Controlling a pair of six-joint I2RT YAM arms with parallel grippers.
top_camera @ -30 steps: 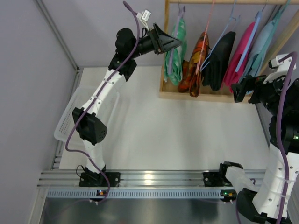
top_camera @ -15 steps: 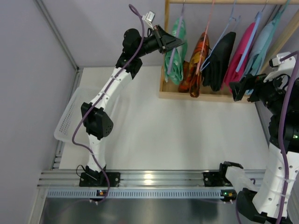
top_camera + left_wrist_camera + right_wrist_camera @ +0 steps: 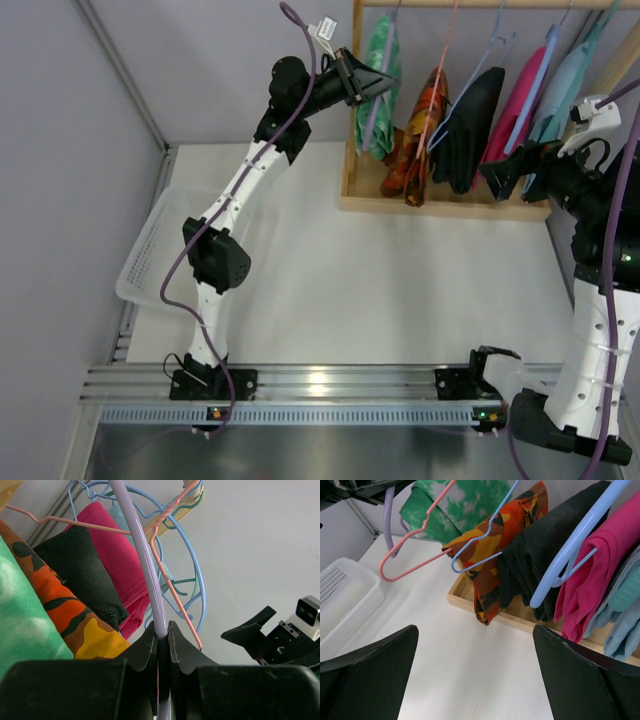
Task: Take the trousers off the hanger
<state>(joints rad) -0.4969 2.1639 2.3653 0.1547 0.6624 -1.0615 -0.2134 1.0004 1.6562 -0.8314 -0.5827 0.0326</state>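
Near: white basket (image 3: 150, 250) on desk's left, probable drop spot. Your right tool (image 3: 475, 675): jaws fully apart, empty, facing rack, likely placed to pull cloth. Far: your left tool (image 3: 161, 640) pinched shut on lavender hanger (image 3: 142, 555), steadying it. Green tie-dye trousers (image 3: 380, 75) draped over it, leftmost at wooden rack (image 3: 440, 205).

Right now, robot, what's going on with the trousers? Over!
Left gripper shut on lilac hanger. Right gripper open, by the rack. Green trousers on that hanger, not yet off. Orange camo pair crowding alongside.
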